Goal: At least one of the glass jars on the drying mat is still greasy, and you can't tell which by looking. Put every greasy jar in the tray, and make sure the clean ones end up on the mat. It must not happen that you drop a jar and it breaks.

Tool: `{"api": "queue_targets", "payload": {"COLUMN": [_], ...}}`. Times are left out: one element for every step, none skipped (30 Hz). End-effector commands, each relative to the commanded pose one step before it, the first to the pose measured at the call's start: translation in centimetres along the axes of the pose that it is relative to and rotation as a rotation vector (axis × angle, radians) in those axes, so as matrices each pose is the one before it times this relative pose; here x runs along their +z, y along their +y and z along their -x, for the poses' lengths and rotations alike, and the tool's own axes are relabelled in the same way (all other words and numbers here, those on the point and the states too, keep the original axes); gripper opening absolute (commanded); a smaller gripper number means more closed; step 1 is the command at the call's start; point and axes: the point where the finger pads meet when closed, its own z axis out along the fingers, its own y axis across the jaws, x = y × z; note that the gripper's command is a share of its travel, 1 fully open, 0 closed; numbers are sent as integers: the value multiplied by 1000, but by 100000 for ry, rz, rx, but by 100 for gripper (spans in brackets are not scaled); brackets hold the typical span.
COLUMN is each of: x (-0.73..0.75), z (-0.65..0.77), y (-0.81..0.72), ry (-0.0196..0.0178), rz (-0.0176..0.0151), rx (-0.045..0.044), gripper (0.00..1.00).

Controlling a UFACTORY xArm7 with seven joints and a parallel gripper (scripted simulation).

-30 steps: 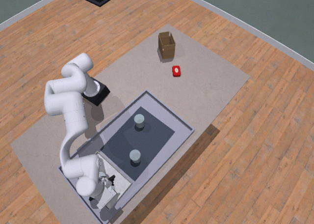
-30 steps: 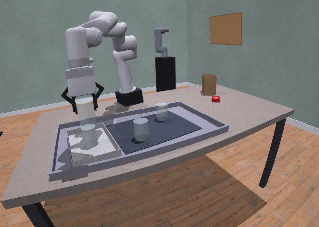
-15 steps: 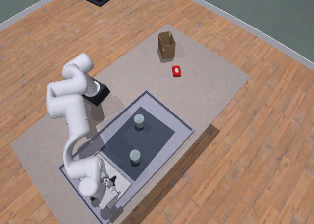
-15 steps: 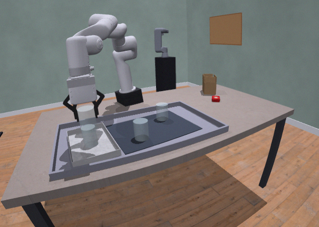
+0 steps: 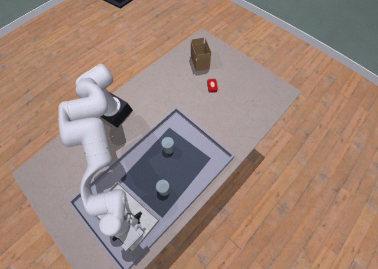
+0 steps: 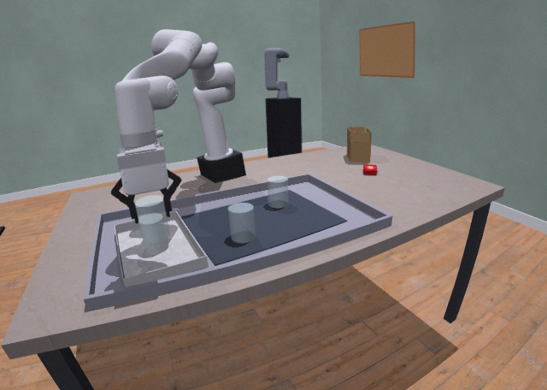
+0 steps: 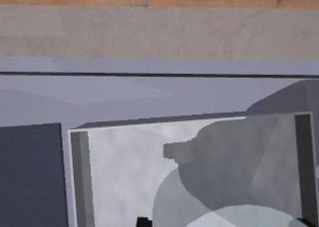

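Green-walled room, wood floor, grey table (image 6: 420, 192) with a long grey rimmed basin (image 6: 353, 202) on it. Clock directions below are from the top view.

Inside the basin: dark drying mat (image 5: 186, 165) toward 1 o'clock, pale marbled tray (image 6: 194, 255) at the 7 o'clock end, the two side by side.

White arm (image 5: 91, 147) reaches from its black base (image 5: 123, 114) down over the tray. Gripper (image 6: 150, 213) points straight down with its black fingers (image 6: 131, 207) clamped on the sides of a glass jar (image 6: 149, 204); they stand fairly wide because the jar fills the gap. That held jar is upright above the tray. A second jar in the tray (image 6: 152, 235) sits directly under it. Whether the held jar touches the lower one, I can't tell from the exterior view. Wrist view shows only pale glass (image 7: 239, 219) at the bottom edge, over the tray floor.

Two more jars stand upright on the mat, well apart: far mat jar (image 5: 167, 144) toward 12 o'clock, near mat jar (image 5: 162, 187) toward 6 o'clock.

Off the basin at 1 o'clock: open cardboard box (image 5: 200, 54), with a small red object (image 5: 212, 85) near it. Background: black pedestal (image 6: 283, 127) with a grey fixture on top, corkboard (image 6: 386, 49) on the wall.
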Motion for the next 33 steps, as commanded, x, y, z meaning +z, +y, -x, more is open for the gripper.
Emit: {"api": "queue_targets", "payload": {"x": [652,261,0,0,261,261,261,261,261,261,261,261,261,261,261,261,261,261,261,0,0,261,0,0,0,0,0,132,132,132,132,132,132], "z": [-200,0,0,0,0,0,0,0,0,0,0,0,0,0,0,0,0,0,0,0,0,0,0,0,0,0,0,0,0,0,0,0,0], "y": [103,0,0,0,0,0,0,0,0,0,0,0,0,0,0,0,0,0,0,0,0,0,0,0,0,0,0,0,0,0,0,0,0], "ry": [667,0,0,0,0,0,0,0,0,0,0,0,0,0,0,0,0,0,0,0,0,0,0,0,0,0,0,0,0,0,0,0,0], "rz": [310,0,0,0,0,0,0,0,0,0,0,0,0,0,0,0,0,0,0,0,0,0,0,0,0,0,0,0,0,0,0,0,0], "rx": [-15,0,0,0,0,0,0,0,0,0,0,0,0,0,0,0,0,0,0,0,0,0,0,0,0,0,0,0,0,0,0,0,0], "gripper": [0,0,0,0,0,0,0,0,0,0,0,0,0,0,0,0,0,0,0,0,0,0,0,0,0,0,0,0,0,0,0,0,0]}}
